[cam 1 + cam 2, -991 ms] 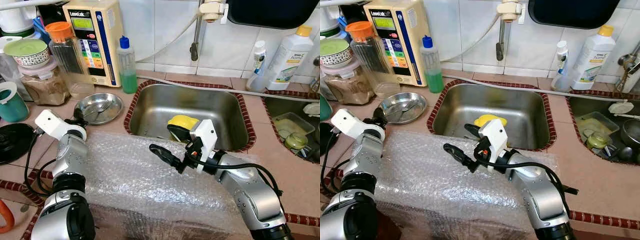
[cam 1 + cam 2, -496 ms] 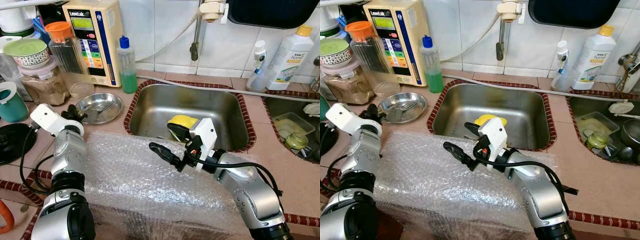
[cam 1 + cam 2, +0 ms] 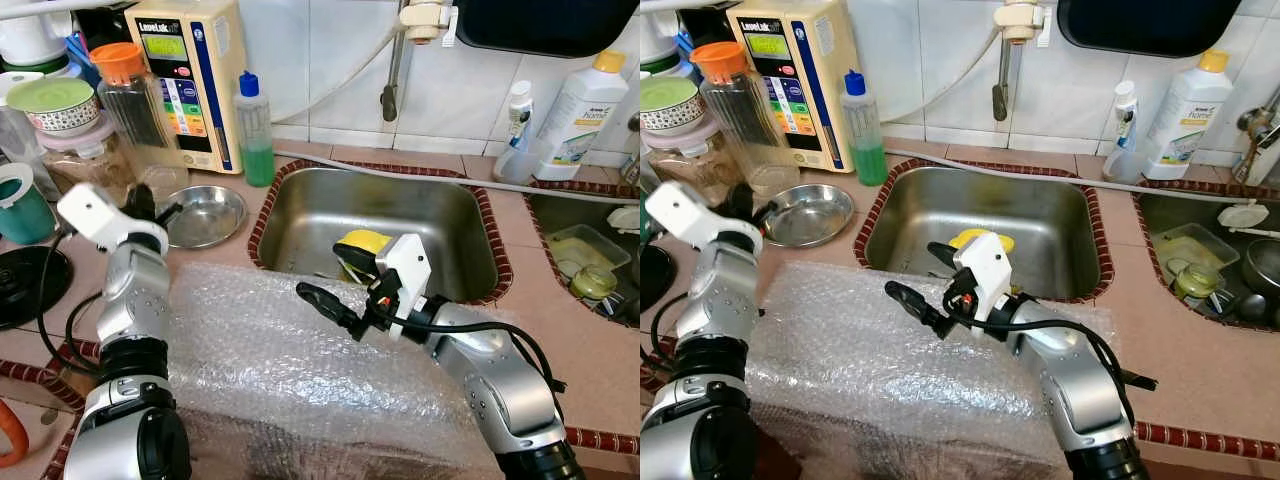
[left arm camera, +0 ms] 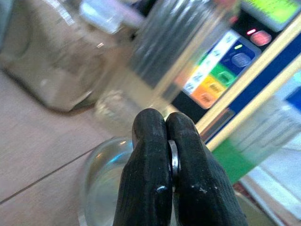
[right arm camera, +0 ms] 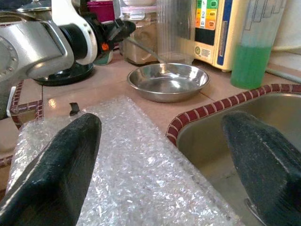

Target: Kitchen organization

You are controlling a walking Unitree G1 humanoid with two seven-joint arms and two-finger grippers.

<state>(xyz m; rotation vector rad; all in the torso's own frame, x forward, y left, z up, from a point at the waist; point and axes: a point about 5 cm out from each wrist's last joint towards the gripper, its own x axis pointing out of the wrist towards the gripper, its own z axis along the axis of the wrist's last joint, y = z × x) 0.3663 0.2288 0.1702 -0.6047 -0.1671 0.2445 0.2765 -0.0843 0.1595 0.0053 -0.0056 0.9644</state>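
The left gripper [image 4: 170, 155] pinches a thin metal utensil [image 5: 146, 49] above the steel dish [image 3: 203, 213], apparently lifting it clear; the right gripper [image 3: 338, 287] waits with fingers spread over the bubble wrap [image 3: 290, 370]

— We see a sheet of clear bubble wrap [image 3: 290, 370] spread over the near edge of the pink tiled desk [image 3: 590, 360], just before the steel sink [image 3: 420, 215].
— Yes, and in the sink we make out a rounded yellow thing [image 3: 362, 241]; we cannot tell what it is.
— By the wall we count a cream water machine with coloured buttons [image 3: 190, 80], with a clear blue-capped bottle of green liquid [image 3: 255, 125] beside it.
— And at the far right, a white bottle with a yellow cap [image 3: 583, 100].
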